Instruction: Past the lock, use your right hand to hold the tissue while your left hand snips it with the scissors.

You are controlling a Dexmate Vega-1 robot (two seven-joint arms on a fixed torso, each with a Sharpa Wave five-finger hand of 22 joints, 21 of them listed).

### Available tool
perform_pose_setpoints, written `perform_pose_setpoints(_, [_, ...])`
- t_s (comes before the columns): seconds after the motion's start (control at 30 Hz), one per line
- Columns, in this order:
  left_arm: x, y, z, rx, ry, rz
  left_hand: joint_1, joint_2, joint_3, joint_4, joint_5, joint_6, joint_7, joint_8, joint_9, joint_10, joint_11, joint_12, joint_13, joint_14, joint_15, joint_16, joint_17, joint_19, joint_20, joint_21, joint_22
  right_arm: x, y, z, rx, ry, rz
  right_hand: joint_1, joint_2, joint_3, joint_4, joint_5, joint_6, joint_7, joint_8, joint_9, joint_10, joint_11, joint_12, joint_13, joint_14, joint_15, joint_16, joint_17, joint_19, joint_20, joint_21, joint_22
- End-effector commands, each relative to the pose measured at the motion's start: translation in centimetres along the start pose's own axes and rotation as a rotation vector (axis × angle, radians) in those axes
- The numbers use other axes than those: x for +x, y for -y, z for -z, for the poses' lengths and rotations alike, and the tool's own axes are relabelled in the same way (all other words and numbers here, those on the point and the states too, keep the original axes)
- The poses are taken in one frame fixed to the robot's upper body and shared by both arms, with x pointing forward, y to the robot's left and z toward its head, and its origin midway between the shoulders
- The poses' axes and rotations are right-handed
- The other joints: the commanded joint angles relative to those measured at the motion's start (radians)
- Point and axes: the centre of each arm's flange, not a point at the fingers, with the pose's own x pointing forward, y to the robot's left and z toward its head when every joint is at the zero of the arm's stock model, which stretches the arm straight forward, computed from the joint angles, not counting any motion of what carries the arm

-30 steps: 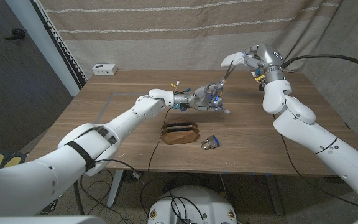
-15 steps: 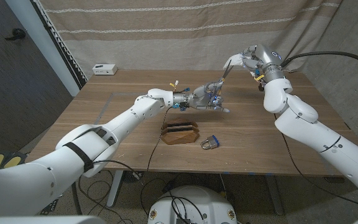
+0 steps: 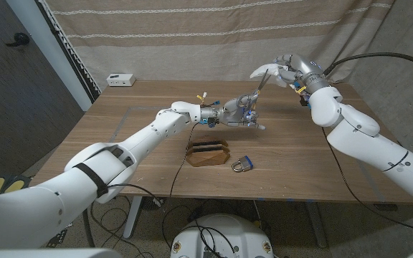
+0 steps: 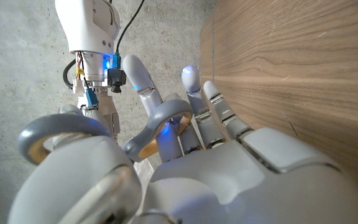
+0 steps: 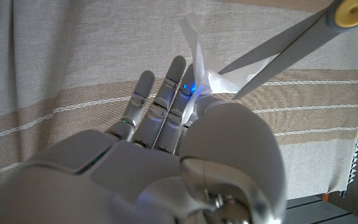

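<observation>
Wooden table (image 3: 120, 143), brown holder (image 3: 207, 153), padlock (image 3: 243, 165), white box (image 3: 120, 79)

You see even, soft indoor light on the table (image 3: 120, 143), with faint shadows and no harsh glare. The head view bends lines toward its edges. In both wrist views the near hand shells are blurred, small blue lights glow at the fingers, and in the right one the curtain (image 5: 55, 56) weave stays sharp.

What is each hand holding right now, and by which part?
Left hand grips the scissors by their handle loops; right hand pinches the tissue at its edge.
</observation>
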Motion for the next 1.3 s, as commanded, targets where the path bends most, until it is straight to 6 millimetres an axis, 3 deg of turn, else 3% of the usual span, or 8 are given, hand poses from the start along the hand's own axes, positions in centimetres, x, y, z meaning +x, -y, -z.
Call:
perform_pose_setpoints(0.03, [0.4,0.2,0.0,0.0,-0.008,0.007,0.014,0.003,-0.012,0.001,0.009,0.004,0.002,0.004,0.006,0.092,-0.082,0.005,0.004,0.006,-0.128,0.01,0.011,0.006,0.005,-0.001,0.003,0.0,-0.1,0.2,0.002,0.019,-0.015,-0.015,-0.015,0.0,0.005,0.012,0.026,0.012,0.014,0.003,-0.008,-0.024,0.008,-0.015,-0.009,-0.122,0.002,0.02,0.013,-0.09,0.024,-0.003])
perform_pose_setpoints(0.53, [0.6,0.3,0.1,-0.003,-0.019,0.014,0.019,0.007,-0.039,0.006,0.019,0.008,0.005,-0.002,0.004,0.088,-0.077,0.005,0.004,0.008,-0.126,0.003,0.006,0.005,0.008,-0.002,0.006,-0.6,0.0,0.2,0.017,0.025,0.066,0.0,-0.036,-0.015,-0.043,0.018,0.103,0.016,0.027,-0.002,0.072,-0.022,0.002,-0.115,0.015,-0.124,-0.001,0.025,0.061,-0.105,0.029,-0.033])
perform_pose_setpoints(0.77, [0.6,0.4,0.1,-0.004,-0.022,0.011,0.027,0.014,-0.068,0.011,0.03,0.009,0.004,-0.006,0.008,0.089,-0.077,0.006,0.004,0.009,-0.124,0.002,0.011,0.005,0.009,-0.002,0.01,-1.0,0.2,0.3,0.057,0.041,0.112,0.003,-0.04,-0.028,-0.06,0.024,0.133,0.022,0.031,-0.005,0.09,-0.028,-0.011,-0.156,0.025,-0.125,-0.003,0.022,0.072,-0.109,0.022,-0.036])
perform_pose_setpoints(1.3, [0.7,0.5,-0.1,0.006,-0.019,0.019,0.035,0.02,-0.104,0.018,0.042,0.015,0.005,-0.011,0.012,0.096,-0.075,0.006,0.004,0.014,-0.123,-0.003,0.011,0.005,0.009,-0.003,0.013,-1.1,0.1,0.4,0.016,0.042,0.079,0.001,-0.041,-0.041,-0.076,0.036,0.137,0.024,0.022,-0.008,0.124,-0.029,-0.041,-0.225,0.036,-0.126,-0.011,0.014,0.075,-0.109,0.005,-0.037])
